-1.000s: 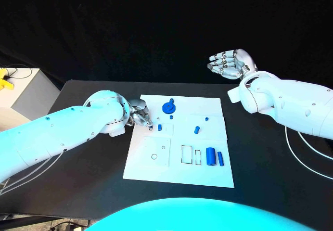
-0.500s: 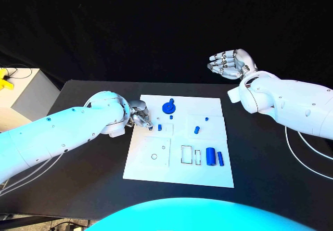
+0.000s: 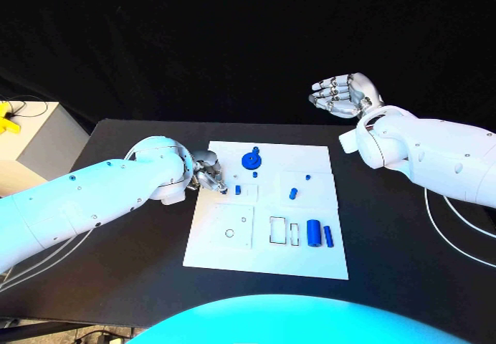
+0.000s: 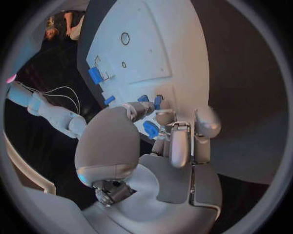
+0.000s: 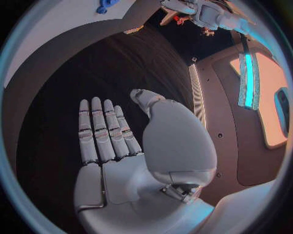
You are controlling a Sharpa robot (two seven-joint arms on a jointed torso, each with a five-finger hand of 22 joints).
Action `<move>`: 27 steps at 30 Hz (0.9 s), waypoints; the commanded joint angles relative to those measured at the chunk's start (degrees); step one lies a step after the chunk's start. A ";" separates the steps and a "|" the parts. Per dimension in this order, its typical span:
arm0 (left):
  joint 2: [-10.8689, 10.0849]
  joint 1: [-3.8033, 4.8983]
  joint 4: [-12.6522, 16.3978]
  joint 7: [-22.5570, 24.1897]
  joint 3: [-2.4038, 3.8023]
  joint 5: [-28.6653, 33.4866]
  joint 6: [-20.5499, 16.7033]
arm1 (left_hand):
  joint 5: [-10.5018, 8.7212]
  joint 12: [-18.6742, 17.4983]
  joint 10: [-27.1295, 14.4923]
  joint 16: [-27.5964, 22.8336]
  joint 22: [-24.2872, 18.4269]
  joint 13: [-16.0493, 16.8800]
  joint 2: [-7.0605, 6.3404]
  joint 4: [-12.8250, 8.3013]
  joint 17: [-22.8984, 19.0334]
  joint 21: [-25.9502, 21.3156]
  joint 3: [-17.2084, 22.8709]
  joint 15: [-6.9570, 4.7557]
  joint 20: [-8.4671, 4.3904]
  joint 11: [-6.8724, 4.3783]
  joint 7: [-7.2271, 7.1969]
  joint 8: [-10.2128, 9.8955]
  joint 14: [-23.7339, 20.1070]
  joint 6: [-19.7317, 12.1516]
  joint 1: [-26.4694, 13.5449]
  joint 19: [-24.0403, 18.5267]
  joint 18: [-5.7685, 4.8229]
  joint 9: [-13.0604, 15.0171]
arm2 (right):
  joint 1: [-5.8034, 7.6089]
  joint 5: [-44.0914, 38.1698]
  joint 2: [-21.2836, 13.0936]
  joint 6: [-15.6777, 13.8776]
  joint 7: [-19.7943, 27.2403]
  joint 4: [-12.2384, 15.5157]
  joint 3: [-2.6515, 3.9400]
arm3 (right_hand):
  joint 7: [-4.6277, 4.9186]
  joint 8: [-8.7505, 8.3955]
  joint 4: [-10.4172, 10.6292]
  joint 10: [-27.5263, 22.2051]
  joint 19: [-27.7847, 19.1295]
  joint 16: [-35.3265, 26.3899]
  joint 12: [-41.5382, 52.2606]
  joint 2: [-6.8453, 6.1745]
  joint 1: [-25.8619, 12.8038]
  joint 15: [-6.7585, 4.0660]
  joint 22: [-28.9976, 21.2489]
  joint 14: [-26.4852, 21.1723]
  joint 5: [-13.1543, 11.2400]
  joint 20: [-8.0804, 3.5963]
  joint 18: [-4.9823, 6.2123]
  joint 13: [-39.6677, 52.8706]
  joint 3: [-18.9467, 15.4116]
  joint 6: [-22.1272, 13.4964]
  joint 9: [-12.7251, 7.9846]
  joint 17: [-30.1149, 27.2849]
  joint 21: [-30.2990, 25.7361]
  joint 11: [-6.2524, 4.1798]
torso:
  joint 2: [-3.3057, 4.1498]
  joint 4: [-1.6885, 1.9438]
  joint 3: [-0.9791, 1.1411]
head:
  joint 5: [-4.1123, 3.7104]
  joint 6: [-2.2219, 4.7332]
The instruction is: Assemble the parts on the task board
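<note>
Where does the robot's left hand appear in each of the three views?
Head view: left hand at the task board's left edge.
Left wrist view: left hand mid-circle, fingers over the task board.
Right wrist view: left hand at the circle's rim.
Shared landmark: the white task board.

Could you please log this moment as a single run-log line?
left hand: fingers at task board left edge, beside small blue part | right hand: raised off board, open, empty | blue cylinder: lying on board

Two glossy white, smooth-shelled arms, left [image 3: 93, 197] and right [image 3: 434, 154], with small dark screws along the shells; thin white cables trail beside each; silver segmented left hand [image 3: 207, 172] and right hand [image 3: 343, 93].
</note>
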 commanded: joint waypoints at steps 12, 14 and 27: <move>0.13 -0.06 -0.25 0.10 -0.07 -0.18 0.59 | 0.12 -0.24 0.09 0.20 -0.15 -0.05 0.52 -9.74 10.38 0.01 10.19 -0.38 0.06 0.00 -0.65 0.16 4.58 1.08 -0.16 0.15 -0.43 0.00 | -0.01 -0.11 0.08 0.75 0.76 0.05 0.01 | 2.35 -0.46 -0.10 -0.04 -0.28 -0.05 -0.29 0.78 0.12 -0.07 -0.05 -0.14 0.52 -0.01 0.32 -0.06 -0.40 0.42 -0.17 -0.41 -0.02 0.32 | 0.03 -0.01 0.04 | 0.05 0.00; 0.18 -0.06 -0.33 0.10 -0.08 -0.18 0.48 | 0.12 -0.24 0.09 0.20 -0.15 -0.05 0.52 -9.74 10.38 0.01 10.19 -0.38 0.06 0.00 -0.65 0.16 4.58 1.08 -0.16 0.15 -0.43 0.00 | -0.01 -0.11 0.09 0.74 0.77 0.05 0.01 | 2.35 -0.46 -0.10 -0.04 -0.28 -0.05 -0.29 0.78 0.12 -0.07 -0.05 -0.14 0.52 -0.01 0.32 -0.06 -0.40 0.42 -0.17 -0.41 -0.02 0.32 | 0.03 -0.02 0.05 | 0.05 0.00; 0.62 -0.06 -0.69 0.09 -0.37 -0.19 1.13 | 0.10 -0.26 0.12 0.24 -0.04 -0.03 0.52 -9.77 10.49 0.06 10.27 -0.37 0.06 0.00 -0.64 0.14 4.62 1.11 -0.20 0.20 -0.46 -0.03 | -0.01 -0.11 0.11 0.76 0.79 0.06 0.01 | 2.35 -0.46 -0.10 -0.04 -0.28 -0.05 -0.29 0.78 0.12 -0.07 -0.05 -0.14 0.52 -0.01 0.32 -0.06 -0.40 0.42 -0.17 -0.41 -0.02 0.32 | 0.10 -0.03 0.03 | 0.02 0.00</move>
